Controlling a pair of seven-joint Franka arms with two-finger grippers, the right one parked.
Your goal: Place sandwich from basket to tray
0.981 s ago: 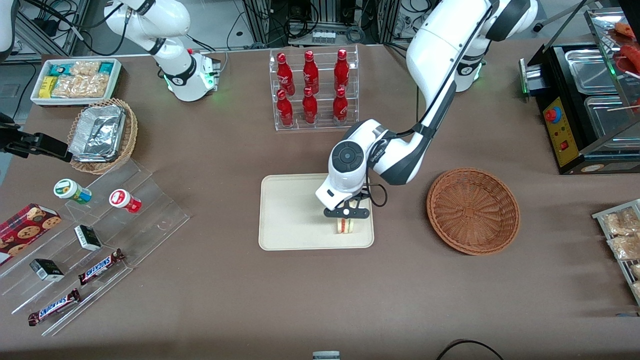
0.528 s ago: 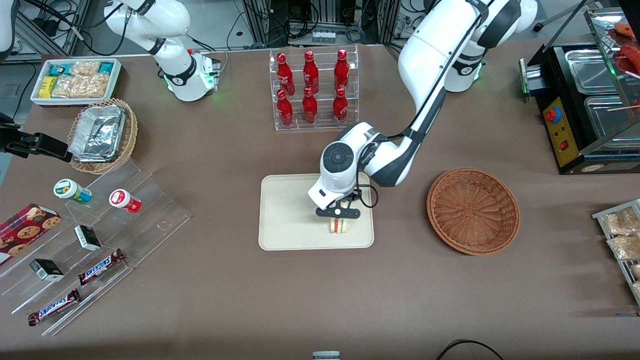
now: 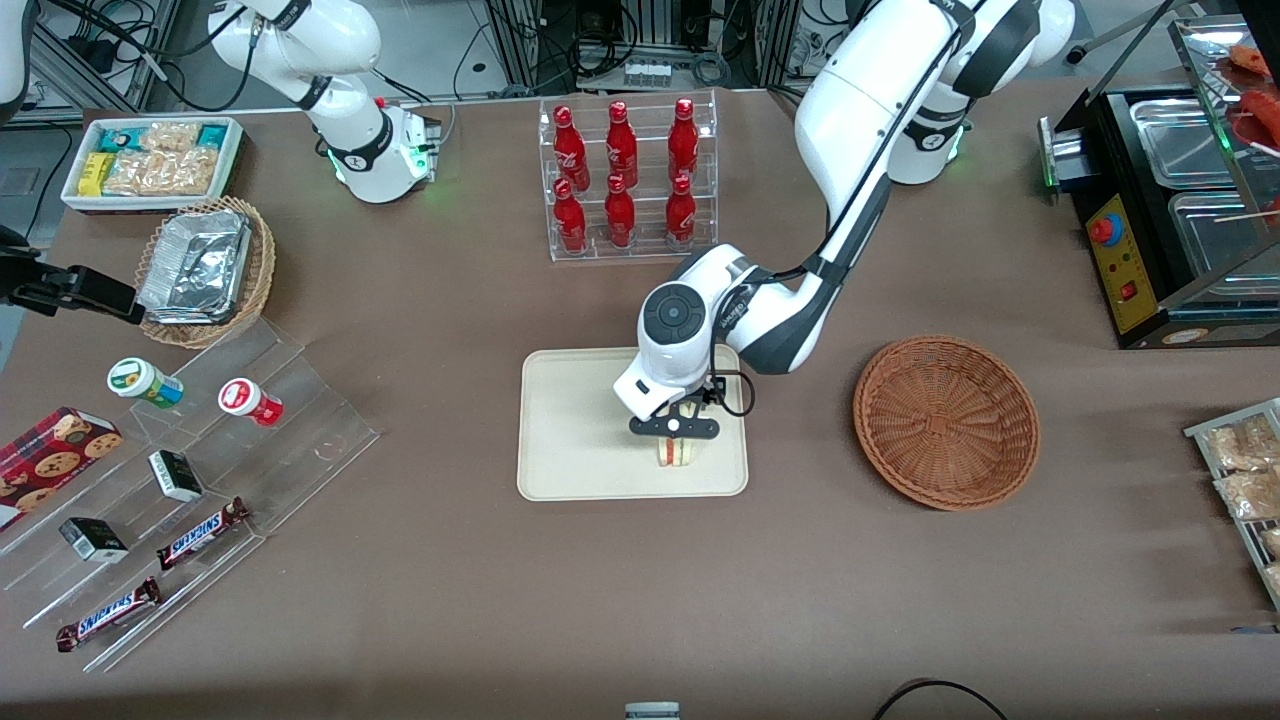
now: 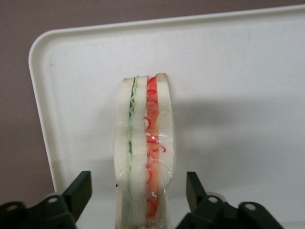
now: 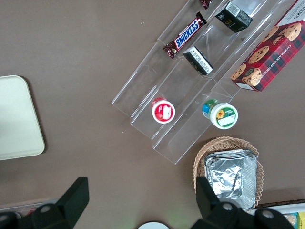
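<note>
The left arm's gripper (image 3: 673, 428) hangs low over the cream tray (image 3: 570, 440), at the tray's end nearer the reddish-brown basket (image 3: 946, 421), its two black fingers (image 4: 78, 193) spread wide with the sandwich (image 4: 144, 148) standing between them. In the wrist view the wedge sits on its edge on the tray (image 4: 238, 86), cut face up, green filling beside one bread slice and red and pink beside the other, with clear gaps separating it from each finger; neither pad touches the bread. The sandwich lies roughly midway between the fingertips and reaches out past them across the tray. From the front view, the sandwich (image 3: 676, 452) shows just under the gripper, nearer the camera than the wrist, inside the tray's rim. The basket rests on the brown table (image 3: 640, 600) well apart from the fingers, toward the working arm's end, with nothing seen in it
</note>
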